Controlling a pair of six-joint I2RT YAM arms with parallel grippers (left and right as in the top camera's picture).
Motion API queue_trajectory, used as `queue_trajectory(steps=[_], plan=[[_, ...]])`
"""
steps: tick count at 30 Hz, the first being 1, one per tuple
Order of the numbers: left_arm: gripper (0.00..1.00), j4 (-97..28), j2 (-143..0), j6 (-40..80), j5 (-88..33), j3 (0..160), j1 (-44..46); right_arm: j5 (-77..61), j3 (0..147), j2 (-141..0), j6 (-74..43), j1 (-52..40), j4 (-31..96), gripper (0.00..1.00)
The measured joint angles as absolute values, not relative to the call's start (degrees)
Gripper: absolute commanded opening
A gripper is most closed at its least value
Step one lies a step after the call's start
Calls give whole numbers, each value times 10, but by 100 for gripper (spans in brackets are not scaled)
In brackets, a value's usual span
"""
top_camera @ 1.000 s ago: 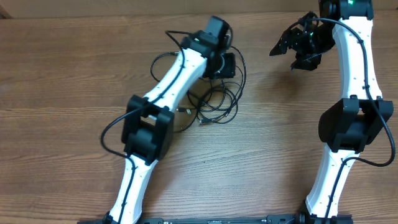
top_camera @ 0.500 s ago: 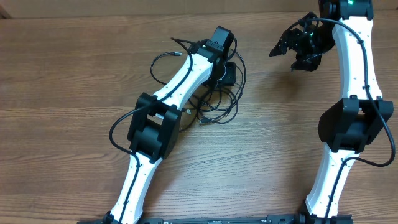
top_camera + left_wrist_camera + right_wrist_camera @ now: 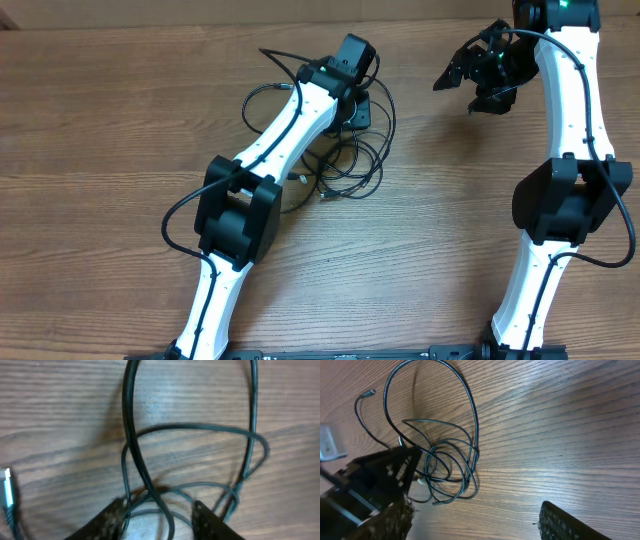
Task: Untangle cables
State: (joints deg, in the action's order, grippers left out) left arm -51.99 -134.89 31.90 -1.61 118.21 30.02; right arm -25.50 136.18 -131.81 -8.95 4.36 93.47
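- Bottom of the overhead view: two white arms (image 3: 235,210) rise from the lower edge across the wooden desk (image 3: 100,150).
- Middle, a little left of centre: the cables (image 3: 350,172) lie on the desk as a loose tangle of black loops, partly hidden under one arm.
- Just above the tangle: the left hand (image 3: 359,108) hangs over its upper loops. Its fingers (image 3: 112,517) are parted, and cords run between them unpinched.
- Left edge of that wrist view: a silver plug (image 3: 5,487) lies flat.
- Upper right: the right hand (image 3: 472,88) is wide open and empty, well apart from the cables.
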Motion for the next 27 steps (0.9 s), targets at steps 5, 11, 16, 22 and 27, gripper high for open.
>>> queue_trajectory(steps=[5,11,16,22,27], plan=[[48,-444,-1349,325,-15,1132,300,-255,1362,-1318,-90,44,935,79],[39,-404,-1349,329,-30,1105,300,-255,1362,-1318,-89,44,935,79],[31,-387,-1349,329,-38,1094,301,-255,1362,-1318,-90,44,935,79],[4,-376,-1349,326,-42,1072,307,-255,1362,-1318,-90,44,934,79],[4,-396,-1349,305,-55,1076,307,-255,1362,-1318,-90,44,934,78]])
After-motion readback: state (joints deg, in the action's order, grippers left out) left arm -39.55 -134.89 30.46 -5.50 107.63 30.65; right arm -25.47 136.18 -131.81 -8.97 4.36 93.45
